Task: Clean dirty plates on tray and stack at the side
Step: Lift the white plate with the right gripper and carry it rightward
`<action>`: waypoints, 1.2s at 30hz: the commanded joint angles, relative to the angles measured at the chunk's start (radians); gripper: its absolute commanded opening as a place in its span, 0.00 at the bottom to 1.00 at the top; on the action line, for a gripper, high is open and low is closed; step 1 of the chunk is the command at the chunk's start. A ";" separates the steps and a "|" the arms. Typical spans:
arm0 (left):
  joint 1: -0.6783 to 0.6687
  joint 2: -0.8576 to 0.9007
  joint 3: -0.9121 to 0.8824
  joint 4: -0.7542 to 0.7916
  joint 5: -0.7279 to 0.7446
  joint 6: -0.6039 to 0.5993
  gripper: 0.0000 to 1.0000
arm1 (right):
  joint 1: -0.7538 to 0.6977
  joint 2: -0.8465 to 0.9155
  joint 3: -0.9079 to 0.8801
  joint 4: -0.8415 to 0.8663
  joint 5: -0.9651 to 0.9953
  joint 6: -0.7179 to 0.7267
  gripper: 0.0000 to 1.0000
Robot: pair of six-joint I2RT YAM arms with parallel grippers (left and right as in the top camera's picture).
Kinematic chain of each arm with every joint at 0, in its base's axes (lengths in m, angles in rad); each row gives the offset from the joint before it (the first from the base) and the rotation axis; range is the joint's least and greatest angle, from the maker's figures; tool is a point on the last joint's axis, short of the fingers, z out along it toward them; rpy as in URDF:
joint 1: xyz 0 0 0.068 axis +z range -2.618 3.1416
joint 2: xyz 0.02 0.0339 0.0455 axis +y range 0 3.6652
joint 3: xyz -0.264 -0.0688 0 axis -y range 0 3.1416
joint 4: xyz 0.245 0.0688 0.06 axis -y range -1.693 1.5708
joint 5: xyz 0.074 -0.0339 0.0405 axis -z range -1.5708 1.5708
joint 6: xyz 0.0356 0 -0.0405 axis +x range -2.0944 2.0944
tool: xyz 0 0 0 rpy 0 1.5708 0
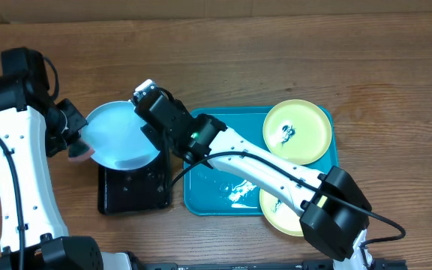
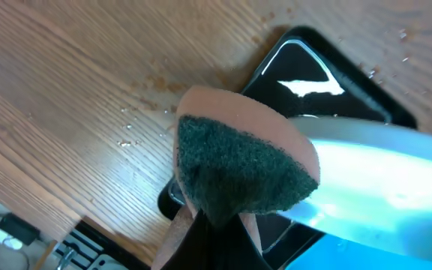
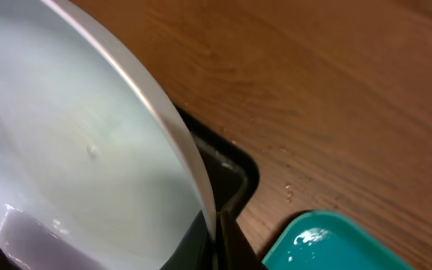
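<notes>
My right gripper (image 1: 150, 114) is shut on the rim of the light blue plate (image 1: 118, 135) and holds it tilted above the black tray (image 1: 133, 196); the plate fills the left part of the right wrist view (image 3: 73, 142). My left gripper (image 1: 77, 139) is shut on a pink sponge with a dark green scouring face (image 2: 238, 169), pressed against the plate's left edge (image 2: 381, 180). Two pale yellow-green plates lie on the turquoise tray (image 1: 208, 202): one at the back right (image 1: 297, 132) with a dark smear, one at the front right (image 1: 280, 211), partly hidden by my right arm.
White streaks of foam lie on the turquoise tray's floor (image 1: 235, 193). The tray's corner shows in the right wrist view (image 3: 328, 240). Water drops speckle the wooden table (image 2: 126, 135). The black tray looks wet and glossy (image 2: 306, 75).
</notes>
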 commanded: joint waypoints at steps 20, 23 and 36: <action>0.004 -0.012 0.384 -0.138 0.078 0.015 0.04 | 0.049 0.044 0.026 0.089 0.544 -0.094 0.04; 0.005 -0.012 0.387 -0.139 0.078 0.015 0.04 | 0.080 0.044 0.026 0.111 0.605 -0.115 0.04; 0.005 -0.012 0.387 -0.138 0.078 0.015 0.04 | 0.149 0.044 -0.016 0.136 0.757 -0.114 0.04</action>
